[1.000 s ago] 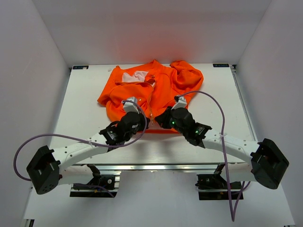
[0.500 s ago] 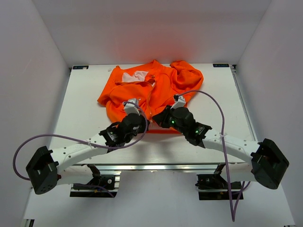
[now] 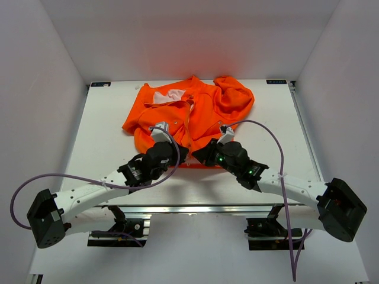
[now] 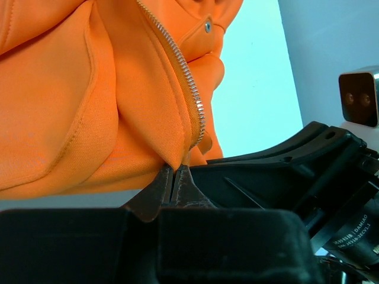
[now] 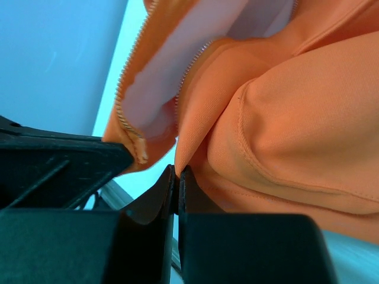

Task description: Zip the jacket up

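Faintly, label (image 4: 350, 232) perhaps DAMIAO, left gripper (image 4: 176, 178), right gripper (image 5: 177, 177) clamped on jacket (image 3: 198, 112)

a white table (image 3: 100, 139) is enclosed on three sides by plain white walls (image 3: 189, 35). a small dark tag (image 3: 99, 84) is fixed at its far left corner, and a second tag (image 3: 276, 81) at the far right. a metal rail (image 3: 195, 209) is run along the near edge, with black brackets (image 3: 127, 228) set below it.

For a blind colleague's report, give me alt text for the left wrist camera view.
The left pincer is shut on the bottom corner of an orange jacket, just below a row of metal zipper teeth. A white table shows behind.
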### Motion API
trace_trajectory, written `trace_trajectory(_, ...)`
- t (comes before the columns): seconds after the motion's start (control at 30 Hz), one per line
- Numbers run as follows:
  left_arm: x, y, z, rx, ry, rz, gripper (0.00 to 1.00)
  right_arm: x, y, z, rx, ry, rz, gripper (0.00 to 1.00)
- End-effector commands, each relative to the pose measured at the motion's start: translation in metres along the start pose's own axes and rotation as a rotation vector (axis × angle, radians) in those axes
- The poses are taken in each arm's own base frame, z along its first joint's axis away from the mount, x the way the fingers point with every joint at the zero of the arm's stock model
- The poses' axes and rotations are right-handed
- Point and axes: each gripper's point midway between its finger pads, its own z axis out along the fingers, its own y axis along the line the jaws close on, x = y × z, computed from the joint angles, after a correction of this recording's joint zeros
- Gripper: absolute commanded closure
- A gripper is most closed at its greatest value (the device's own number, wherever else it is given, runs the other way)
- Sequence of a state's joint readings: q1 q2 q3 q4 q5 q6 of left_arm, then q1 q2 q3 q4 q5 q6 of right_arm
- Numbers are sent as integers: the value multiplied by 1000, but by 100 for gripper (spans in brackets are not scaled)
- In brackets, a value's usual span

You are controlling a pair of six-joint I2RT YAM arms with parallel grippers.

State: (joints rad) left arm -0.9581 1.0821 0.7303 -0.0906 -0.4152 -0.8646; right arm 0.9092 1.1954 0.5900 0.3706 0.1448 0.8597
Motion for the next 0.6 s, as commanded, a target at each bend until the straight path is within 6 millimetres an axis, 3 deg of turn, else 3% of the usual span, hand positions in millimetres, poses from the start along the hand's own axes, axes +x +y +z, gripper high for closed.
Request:
trace_trajectory(0.0, -9, -23, -7, 81, -13, -41, 100, -17, 37, -5, -152, -56, 39, 100)
trace_trajectory(0.23, -5, -18, -7, 59, 8, -44, 100, -33, 43, -12, -166, -126, 36, 100)
trace_trajectory(0.4, -14, -9, -11, 18, -37, -50, 100, -40, 26, -23, -90, -171, 7, 100)
trace_trajectory(0.47, -15, -4, -13, -6, -42, -49, 100, -36, 21, -25, -76, -152, -45, 100)
trace_trajectory(0.5, -17, -1, -13, -22, -50, -50, 100, -24, 7, -24, -11, -93, -78, 100)
trace_trajectory(0.57, -15, 6, -14, -54, -46, -43, 100, -14, 2, -23, 16, -16, -175, 100)
